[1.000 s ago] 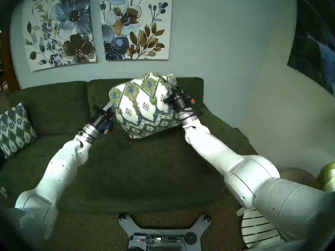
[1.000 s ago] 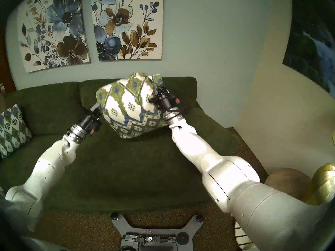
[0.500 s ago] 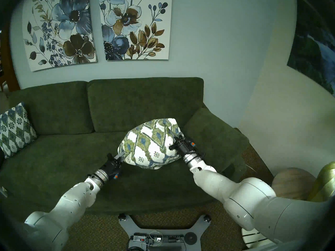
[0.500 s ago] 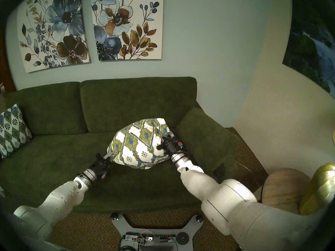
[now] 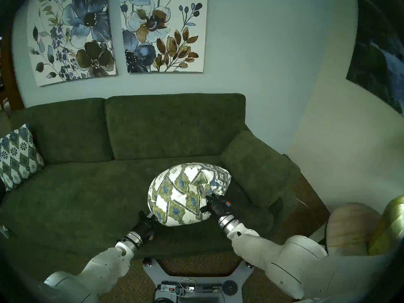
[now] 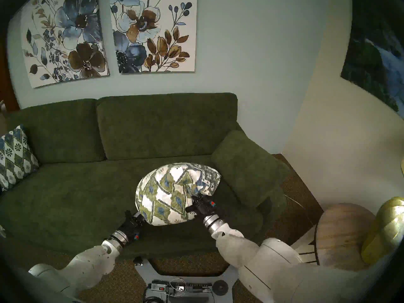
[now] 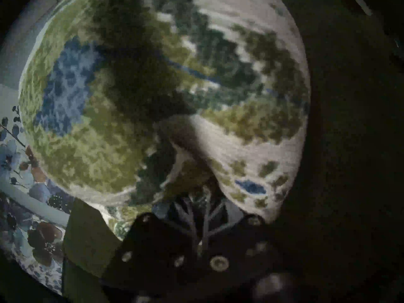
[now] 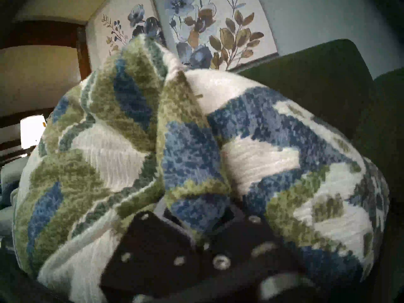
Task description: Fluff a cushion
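The cushion (image 5: pixel 185 193) (image 6: pixel 172 193), white with olive and blue diamonds, bulges low over the right half of the sofa seat, held between both arms. My left gripper (image 5: pixel 152 215) (image 6: pixel 138 215) is shut on its lower left corner. My right gripper (image 5: pixel 204 194) (image 6: pixel 190 195) is shut on bunched fabric at its right side. In the left wrist view the cushion (image 7: pixel 153 99) fills the frame, its fabric pinched at my fingers (image 7: pixel 203 210). The right wrist view shows folded cushion fabric (image 8: pixel 185 153) clamped the same way.
The dark green sofa (image 5: pixel 87 197) spans the view, its right armrest (image 5: pixel 258 167) close beside the cushion. A smaller, bluer patterned pillow (image 5: pixel 17 156) leans at the left end. A round wooden table (image 5: pixel 347 228) with a gold object (image 5: pixel 391 226) stands at right.
Both arms swung the cushion down from in front of the backrest to low over the seat and drew it toward me. Both grips held throughout.
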Tool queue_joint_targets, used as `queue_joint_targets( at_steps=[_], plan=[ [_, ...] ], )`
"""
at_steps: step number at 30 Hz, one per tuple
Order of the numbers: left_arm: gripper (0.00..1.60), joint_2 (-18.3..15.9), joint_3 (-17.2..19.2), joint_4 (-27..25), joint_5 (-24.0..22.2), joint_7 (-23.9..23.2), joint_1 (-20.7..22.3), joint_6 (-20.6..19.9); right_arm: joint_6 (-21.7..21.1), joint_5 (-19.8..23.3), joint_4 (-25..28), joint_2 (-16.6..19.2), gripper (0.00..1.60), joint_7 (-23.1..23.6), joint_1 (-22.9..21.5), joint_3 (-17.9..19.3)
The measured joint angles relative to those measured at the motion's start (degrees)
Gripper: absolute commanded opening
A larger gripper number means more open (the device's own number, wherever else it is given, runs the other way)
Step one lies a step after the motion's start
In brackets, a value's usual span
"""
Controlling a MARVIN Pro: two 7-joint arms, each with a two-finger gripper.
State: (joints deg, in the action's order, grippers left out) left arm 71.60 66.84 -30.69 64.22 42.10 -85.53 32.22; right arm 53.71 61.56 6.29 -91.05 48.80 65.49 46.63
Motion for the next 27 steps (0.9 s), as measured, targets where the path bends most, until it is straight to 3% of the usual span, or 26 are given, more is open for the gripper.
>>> queue_joint_targets(
  at_steps=[7, 15, 27],
  plan=[
    [0.00, 0.7, 2.6, -1.0, -2.3, 0.0, 1.2, 0.0, 1.1, 0.3, 3.1, -0.1, 0.00, 0.0, -0.1, 1.1],
    [0.00, -1.5, 5.9, -7.6, -3.2, 3.1, 5.6, 0.9, 1.4, 2.3, 10.0, 0.2, 0.00, 0.2, -4.7, 4.1],
    [0.00, -3.4, 7.6, -14.7, -3.2, 6.4, 9.1, 1.7, 1.2, 3.7, 18.2, 0.5, 0.00, 0.6, -10.9, 7.3]
  ],
)
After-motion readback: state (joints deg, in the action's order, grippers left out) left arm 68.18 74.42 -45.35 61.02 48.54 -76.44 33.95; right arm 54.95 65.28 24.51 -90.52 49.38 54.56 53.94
